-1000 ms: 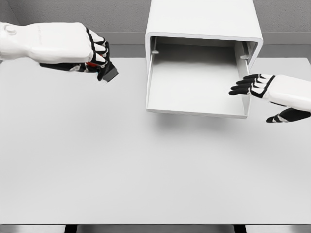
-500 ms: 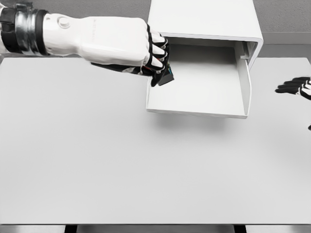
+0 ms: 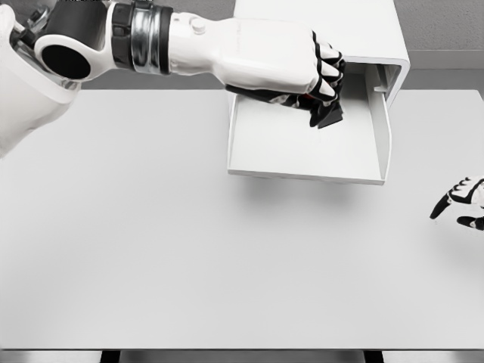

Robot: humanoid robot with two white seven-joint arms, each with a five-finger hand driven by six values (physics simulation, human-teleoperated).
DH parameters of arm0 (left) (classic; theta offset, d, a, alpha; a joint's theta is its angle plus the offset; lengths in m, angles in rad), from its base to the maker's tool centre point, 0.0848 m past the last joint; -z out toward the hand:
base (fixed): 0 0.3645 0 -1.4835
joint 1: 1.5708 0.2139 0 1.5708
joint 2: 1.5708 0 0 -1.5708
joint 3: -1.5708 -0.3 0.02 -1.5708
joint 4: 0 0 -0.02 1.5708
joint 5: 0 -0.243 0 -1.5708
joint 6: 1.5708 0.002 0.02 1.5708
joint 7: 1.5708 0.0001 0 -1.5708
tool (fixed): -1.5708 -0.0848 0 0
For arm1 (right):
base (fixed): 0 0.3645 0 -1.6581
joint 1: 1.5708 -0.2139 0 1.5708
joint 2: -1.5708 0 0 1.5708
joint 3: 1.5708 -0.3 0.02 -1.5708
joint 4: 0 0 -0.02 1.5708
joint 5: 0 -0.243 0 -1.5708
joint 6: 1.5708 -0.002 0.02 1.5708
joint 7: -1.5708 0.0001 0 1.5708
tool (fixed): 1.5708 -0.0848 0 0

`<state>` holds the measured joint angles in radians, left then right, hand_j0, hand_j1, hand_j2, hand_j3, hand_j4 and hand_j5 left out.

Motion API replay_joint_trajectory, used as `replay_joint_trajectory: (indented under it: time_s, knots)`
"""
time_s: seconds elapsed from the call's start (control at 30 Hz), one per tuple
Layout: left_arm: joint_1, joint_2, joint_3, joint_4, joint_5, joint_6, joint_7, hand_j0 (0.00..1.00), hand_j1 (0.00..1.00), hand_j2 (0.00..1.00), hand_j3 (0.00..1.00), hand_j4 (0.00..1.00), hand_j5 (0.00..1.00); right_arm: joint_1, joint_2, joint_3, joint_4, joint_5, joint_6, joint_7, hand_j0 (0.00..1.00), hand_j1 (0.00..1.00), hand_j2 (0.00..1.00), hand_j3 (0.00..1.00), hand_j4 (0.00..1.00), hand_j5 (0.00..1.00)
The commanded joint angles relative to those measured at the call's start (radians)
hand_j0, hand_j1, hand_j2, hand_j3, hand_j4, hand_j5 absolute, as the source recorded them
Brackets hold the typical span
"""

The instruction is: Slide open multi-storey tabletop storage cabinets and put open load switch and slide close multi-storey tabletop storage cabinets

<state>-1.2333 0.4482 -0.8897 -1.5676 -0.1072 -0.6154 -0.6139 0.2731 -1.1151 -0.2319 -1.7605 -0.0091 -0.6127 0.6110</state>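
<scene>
Left hand holds the switch over the open drawer

The left hand (image 3: pixel 321 76) grips a small dark switch (image 3: pixel 328 114) above the pulled-out drawer (image 3: pixel 302 155) of the white cabinet (image 3: pixel 378 30). The right hand (image 3: pixel 461 204) hovers, fingers loose, at the desk's (image 3: pixel 151 249) right edge.

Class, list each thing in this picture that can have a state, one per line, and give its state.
Drawer: slid open, nothing lying on its floor.
Switch: held in the left hand over the drawer, not yet set down.
Left hand: fingers curled on the switch.
Right hand: open, holding nothing, at the table's right edge.
</scene>
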Motion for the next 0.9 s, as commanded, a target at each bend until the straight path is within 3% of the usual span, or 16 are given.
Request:
replay_joint_trajectory:
  time_s: [0.0, 0.07, 0.17, 0.27, 0.33, 0.47, 0.57, 0.87]
  knots:
    - [0.0, -0.011, -0.02, 0.021, -0.035, 0.005, 0.003, 0.36, 0.36, 0.36, 0.36, 0.36, 0.36, -0.008, -0.015, 0.092, -0.001, -0.005, 0.002, 0.0, 0.53, 0.53, 0.53, 0.53, 0.53, 0.53]
    - [0.0, -0.013, -0.021, 0.023, -0.052, 0.005, 0.003, 0.36, 0.36, 0.36, 0.36, 0.36, 0.36, -0.069, -0.019, 0.175, -0.001, -0.005, 0.002, 0.0, 0.53, 0.53, 0.53, 0.53, 0.53, 0.53]
    - [0.002, -0.036, -0.023, 0.09, -0.109, 0.005, 0.003, 0.37, 0.37, 0.37, 0.37, 0.37, 0.37, -0.095, -0.019, 0.2, -0.001, -0.005, 0.002, 0.0, 0.54, 0.54, 0.54, 0.54, 0.54, 0.54]
    - [0.003, -0.033, -0.023, 0.101, -0.114, 0.005, 0.003, 0.4, 0.4, 0.4, 0.4, 0.4, 0.4, -0.16, -0.019, 0.278, -0.001, -0.003, 0.002, 0.0, 0.54, 0.54, 0.54, 0.54, 0.54, 0.54]
    - [0.003, -0.033, -0.023, 0.104, -0.124, 0.005, 0.003, 0.4, 0.4, 0.4, 0.4, 0.4, 0.4, -0.163, -0.019, 0.278, -0.001, -0.003, 0.002, 0.0, 0.56, 0.56, 0.56, 0.56, 0.56, 0.56]
    - [0.002, -0.036, -0.034, 0.17, -0.124, 0.005, 0.003, 0.52, 0.52, 0.52, 0.52, 0.52, 0.52, -0.18, -0.017, 0.283, -0.001, -0.003, 0.002, 0.0, 0.58, 0.58, 0.58, 0.58, 0.58, 0.58]
    - [0.002, -0.042, -0.035, 0.178, -0.124, 0.005, 0.003, 0.57, 0.57, 0.57, 0.57, 0.57, 0.57, -0.219, -0.017, 0.335, -0.001, -0.003, 0.002, 0.0, 0.58, 0.58, 0.58, 0.58, 0.58, 0.58]
    - [0.008, -0.069, -0.083, 0.178, -0.166, 0.005, 0.003, 0.57, 0.57, 0.57, 0.57, 0.57, 0.57, -0.272, -0.015, 0.393, -0.002, -0.002, 0.002, 0.0, 0.58, 0.58, 0.58, 0.58, 0.58, 0.58]
